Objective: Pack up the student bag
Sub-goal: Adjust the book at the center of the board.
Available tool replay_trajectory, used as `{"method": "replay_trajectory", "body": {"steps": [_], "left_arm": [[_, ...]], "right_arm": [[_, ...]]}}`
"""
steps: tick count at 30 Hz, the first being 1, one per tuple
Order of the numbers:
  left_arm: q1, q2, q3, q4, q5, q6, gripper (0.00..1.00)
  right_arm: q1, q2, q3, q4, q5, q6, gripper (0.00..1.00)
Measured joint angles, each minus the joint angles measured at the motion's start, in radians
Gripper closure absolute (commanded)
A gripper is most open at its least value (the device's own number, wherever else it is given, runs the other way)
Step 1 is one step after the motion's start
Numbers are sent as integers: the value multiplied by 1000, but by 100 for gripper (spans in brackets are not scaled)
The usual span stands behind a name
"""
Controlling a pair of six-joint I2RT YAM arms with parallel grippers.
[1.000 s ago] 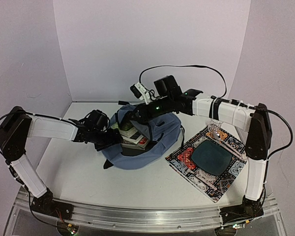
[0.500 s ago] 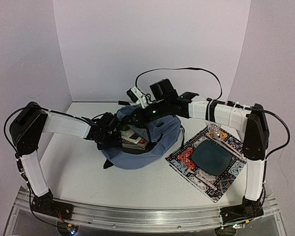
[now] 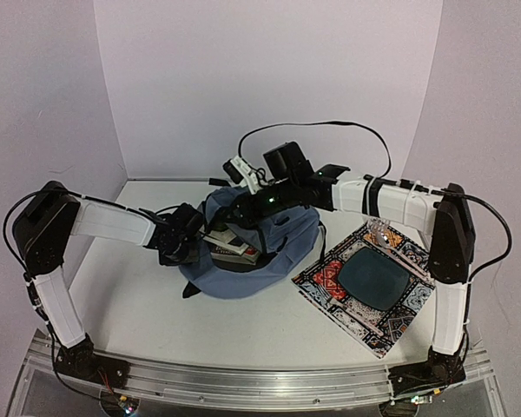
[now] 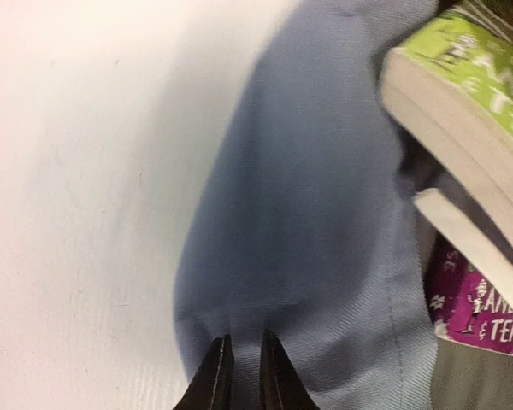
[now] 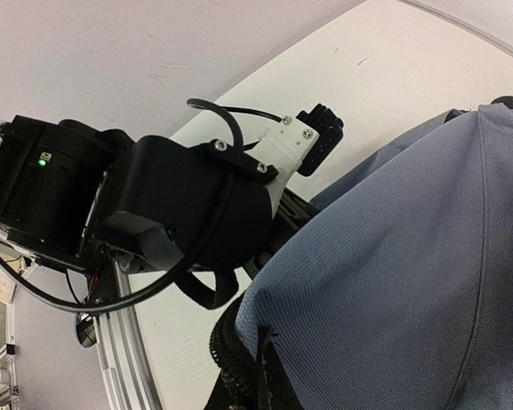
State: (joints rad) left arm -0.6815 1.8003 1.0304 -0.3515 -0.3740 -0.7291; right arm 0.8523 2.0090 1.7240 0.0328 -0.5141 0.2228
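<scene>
The student bag [image 3: 259, 261], a slate-blue soft backpack, lies mid-table with its mouth open to the left. Books [image 3: 232, 247] stick out of the opening; a green one [image 4: 462, 102] rests over a magenta one [image 4: 483, 307]. My left gripper [image 3: 194, 246] is at the bag's left edge, and its jaws [image 4: 241, 376] are slightly apart over the blue fabric [image 4: 308, 213]. My right gripper [image 3: 232, 214] holds the bag's upper rim, shut [image 5: 269, 376] on the fabric edge beside the black zipper [image 5: 227, 359].
A patterned cloth mat [image 3: 330, 282] lies right of the bag, with a dark teal square [image 3: 373, 276] on it and a clear plastic item [image 3: 385, 233] at its far corner. The left arm's black wrist [image 5: 154, 213] hangs close to the right gripper.
My left gripper drew back left to the bag's left edge. The right gripper kept its hold on the rim and shifted slightly left.
</scene>
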Motion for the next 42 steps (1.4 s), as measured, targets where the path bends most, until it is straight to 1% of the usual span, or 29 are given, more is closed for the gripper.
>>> {"method": "replay_trajectory", "body": {"steps": [2,4,9,10,14,16,18,21,24,26,28,30,31,32,34,36,37,42], "left_arm": [[26,-21,-41,21,23,-8,88],[59,-48,-94,53,52,-20,85],[109,-124,-206,70,123,-48,71],[118,-135,-225,67,138,-53,66],[169,-193,-252,62,223,-48,42],[194,-220,-250,64,250,-26,34],[212,-234,-224,63,277,8,30],[226,-228,-155,72,315,58,28],[245,-170,-58,92,356,115,27],[257,-114,-3,112,383,150,29],[265,-54,37,122,410,183,33],[269,3,64,128,440,210,47],[269,22,67,128,455,223,56],[269,41,70,127,472,235,69],[270,51,70,117,496,250,85],[272,39,66,114,511,267,97],[275,22,58,116,519,275,100],[311,-129,-31,114,608,278,100]], "right_arm": [[3,0,-4,2,2,1,100],[9,0,-11,6,5,3,100],[36,0,-41,13,13,4,100],[42,0,-49,13,16,5,100],[59,0,-79,14,30,7,100],[63,0,-85,14,35,7,100],[64,0,-88,17,41,7,100],[64,0,-89,18,51,7,100],[65,0,-89,20,56,7,100],[65,0,-89,20,57,7,100],[65,0,-89,20,59,9,100],[66,0,-89,20,61,10,100],[66,0,-89,20,63,10,100],[66,0,-89,20,64,10,100],[67,0,-89,20,70,10,100],[68,0,-89,20,80,10,100],[69,0,-89,20,85,10,100],[69,0,-89,19,113,8,100]]}}
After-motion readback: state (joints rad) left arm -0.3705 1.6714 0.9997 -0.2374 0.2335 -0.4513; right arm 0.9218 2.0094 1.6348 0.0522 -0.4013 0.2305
